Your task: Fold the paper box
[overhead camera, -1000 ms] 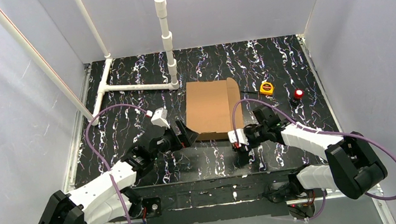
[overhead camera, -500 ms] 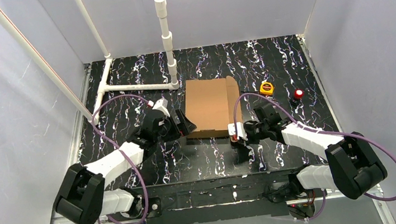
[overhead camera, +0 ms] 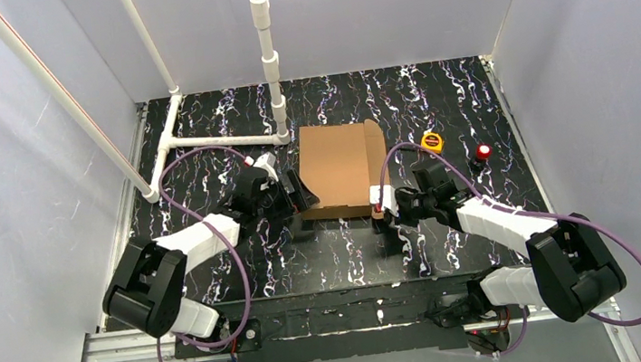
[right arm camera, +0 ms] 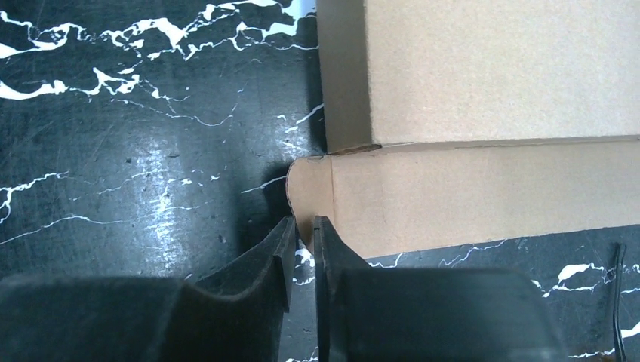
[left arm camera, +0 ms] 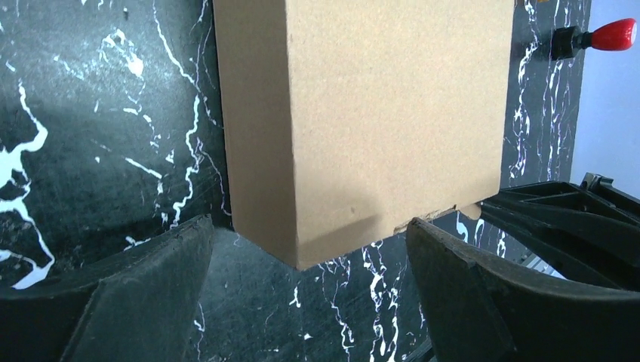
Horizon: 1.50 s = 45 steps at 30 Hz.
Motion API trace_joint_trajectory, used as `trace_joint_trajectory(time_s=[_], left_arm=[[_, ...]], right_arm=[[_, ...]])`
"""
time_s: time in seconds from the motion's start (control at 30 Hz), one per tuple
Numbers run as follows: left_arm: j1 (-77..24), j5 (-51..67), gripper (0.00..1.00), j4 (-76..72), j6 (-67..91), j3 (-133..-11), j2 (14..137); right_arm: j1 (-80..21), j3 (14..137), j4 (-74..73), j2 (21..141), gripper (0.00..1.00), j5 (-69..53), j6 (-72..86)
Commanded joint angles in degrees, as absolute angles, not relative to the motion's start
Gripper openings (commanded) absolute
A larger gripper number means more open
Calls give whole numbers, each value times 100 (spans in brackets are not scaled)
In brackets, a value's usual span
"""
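The paper box (overhead camera: pixel 338 165) is a brown cardboard box lying flat at the table's middle, with a narrow flap (right arm camera: pixel 453 196) spread out along its right side. My left gripper (overhead camera: pixel 301 203) stands open at the near-left corner. In the left wrist view that corner (left arm camera: pixel 392 113) points in between my wide-apart fingers (left arm camera: pixel 308 226), touching neither. My right gripper (overhead camera: pixel 380 203) is at the near-right corner. In the right wrist view its jaws (right arm camera: pixel 304 222) are nearly together, pinching the rounded corner of the flap.
A yellow tape measure (overhead camera: pixel 431 142) and a red-topped button (overhead camera: pixel 482 152) sit just right of the box. A white pipe frame (overhead camera: pixel 221 139) lies at the back left with an upright post. A black cable (right arm camera: pixel 617 302) runs by the flap.
My left arm swung forward and down to the box's near-left corner, staying open. My right gripper narrowed and moved onto the flap's corner. The box shifted slightly away.
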State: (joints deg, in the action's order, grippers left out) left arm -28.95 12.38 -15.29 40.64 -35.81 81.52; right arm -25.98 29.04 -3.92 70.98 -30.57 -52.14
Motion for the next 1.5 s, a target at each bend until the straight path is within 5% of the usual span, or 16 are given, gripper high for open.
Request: trace_joint_trajectory(time_s=[0.0, 0.8, 1.47], left_arm=[[-2829, 1479, 96, -1626, 3846, -3884, 8319], [-2698, 1893, 74, -1617, 3605, -4074, 9035], [-2681, 2183, 71, -1617, 3691, -4131, 9232]], right_arm=[[-2566, 3028, -53, 7189, 24, -3011, -4922], [-2470, 3230, 276, 7388, 1, -3371, -4294], [-2736, 3508, 431, 7610, 1, -3081, -3709]])
